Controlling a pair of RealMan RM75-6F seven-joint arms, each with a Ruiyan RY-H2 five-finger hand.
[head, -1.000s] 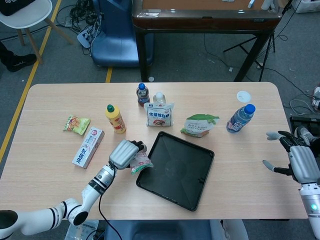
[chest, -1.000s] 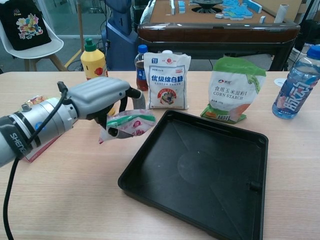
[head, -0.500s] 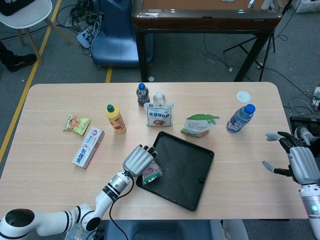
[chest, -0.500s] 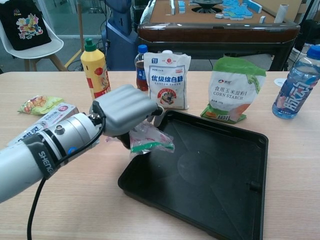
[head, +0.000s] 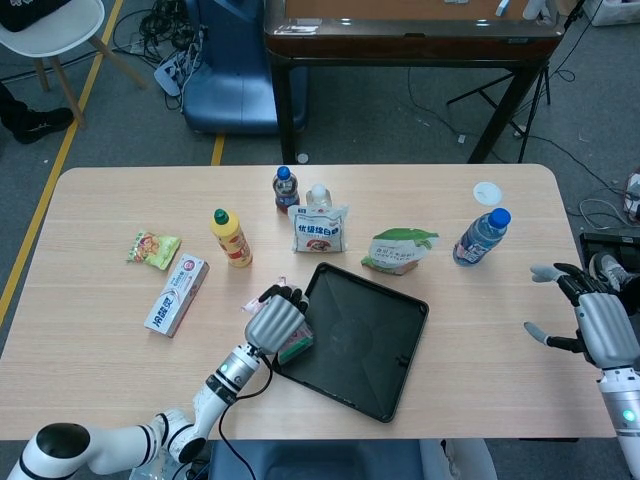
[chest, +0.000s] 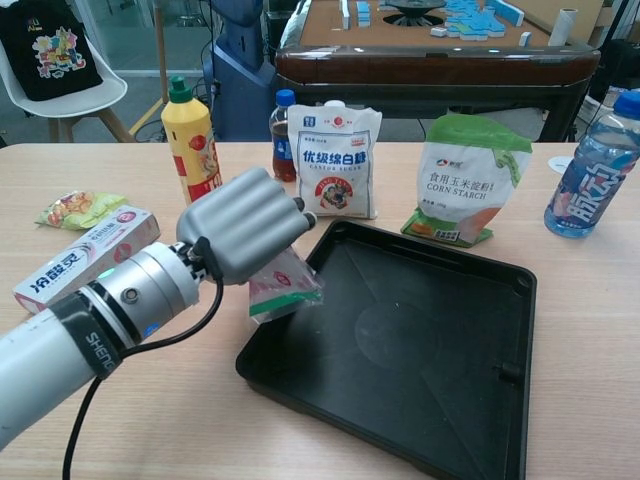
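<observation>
Small snack packet (chest: 283, 288) gripped under the curled fingers of the left hand (chest: 243, 224), hanging over the near-left rim of the black tray (chest: 420, 400), tilted, long axis slanting down toward the tray floor. Directly below the palm, partly hidden. Right hand (head: 590, 322) well apart, far right of the tray, fingers spread and holding nothing. Behind the tray: sugar bag (chest: 339, 160), corn starch bag (chest: 468, 178), yellow bottle (chest: 190, 135). Left of the tray: toothpaste box (chest: 85, 258). Nothing between packet and tray floor.
</observation>
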